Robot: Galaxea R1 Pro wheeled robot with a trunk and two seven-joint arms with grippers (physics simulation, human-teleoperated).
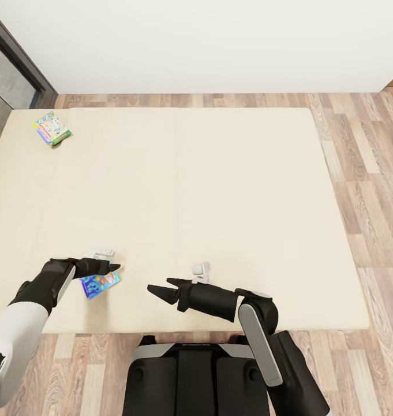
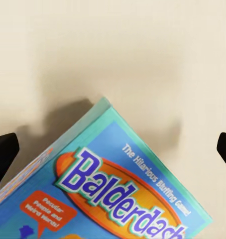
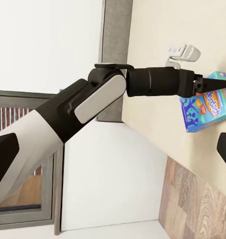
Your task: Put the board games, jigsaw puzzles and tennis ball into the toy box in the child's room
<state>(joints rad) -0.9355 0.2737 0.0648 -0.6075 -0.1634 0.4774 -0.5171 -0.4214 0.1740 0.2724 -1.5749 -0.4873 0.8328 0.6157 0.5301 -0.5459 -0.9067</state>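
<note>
Head view: left jaws (image 1: 111,268) spread over blue board game (image 1: 100,283) on bed (image 1: 219,190); right jaws (image 1: 160,286) spread.

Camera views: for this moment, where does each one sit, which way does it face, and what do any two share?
Head view: high on the robot, facing down over the bed; both arms, left gripper over the blue board game, right gripper open.
Left wrist view: looks down along its fingers onto the game's lid; fingertips at the edges.
Right wrist view: looks sideways across the bed at the left arm.
Shared: all three show the blue game.
</note>
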